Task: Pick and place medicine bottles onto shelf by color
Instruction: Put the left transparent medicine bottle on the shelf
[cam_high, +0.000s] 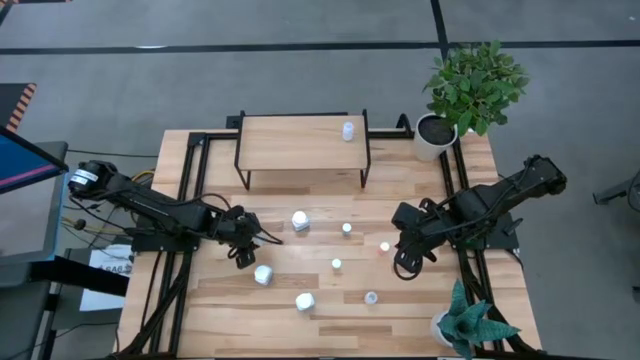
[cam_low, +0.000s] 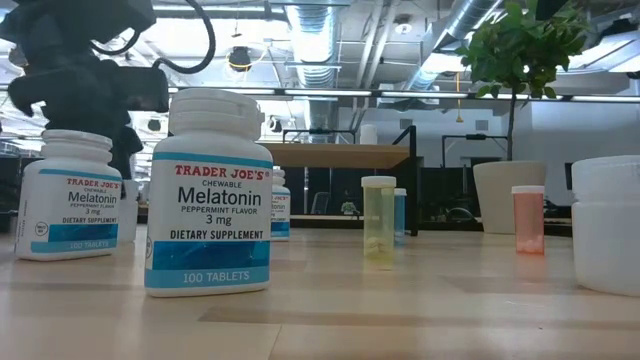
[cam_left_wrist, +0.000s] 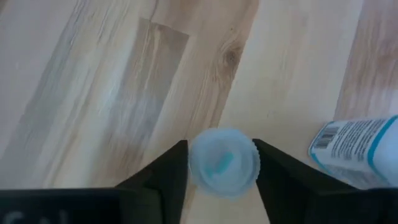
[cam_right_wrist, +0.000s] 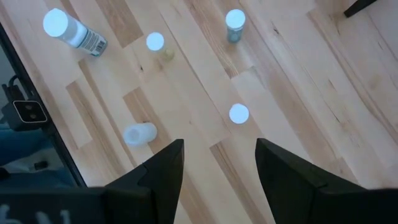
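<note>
While the bench (cam_high: 330, 300) shows whole from above, the low view cuts off a white tub (cam_low: 606, 225) at its edge, and the left arm (cam_high: 150, 205) there is only a dark blur. The shelf (cam_high: 300, 142) stands at the far side with one small bottle (cam_high: 348, 131) on its top. Three white melatonin bottles (cam_low: 208, 195) with blue bands sit on the bench, and tiny pale vials (cam_high: 337, 264) lie scattered between the arms. The left fingers (cam_left_wrist: 168, 177) stand on either side of a pale-blue cap (cam_left_wrist: 224, 163), touching or nearly so; whether they grip it I cannot tell. The right gripper (cam_right_wrist: 219, 163) hangs released above the bench, holding nothing.
</note>
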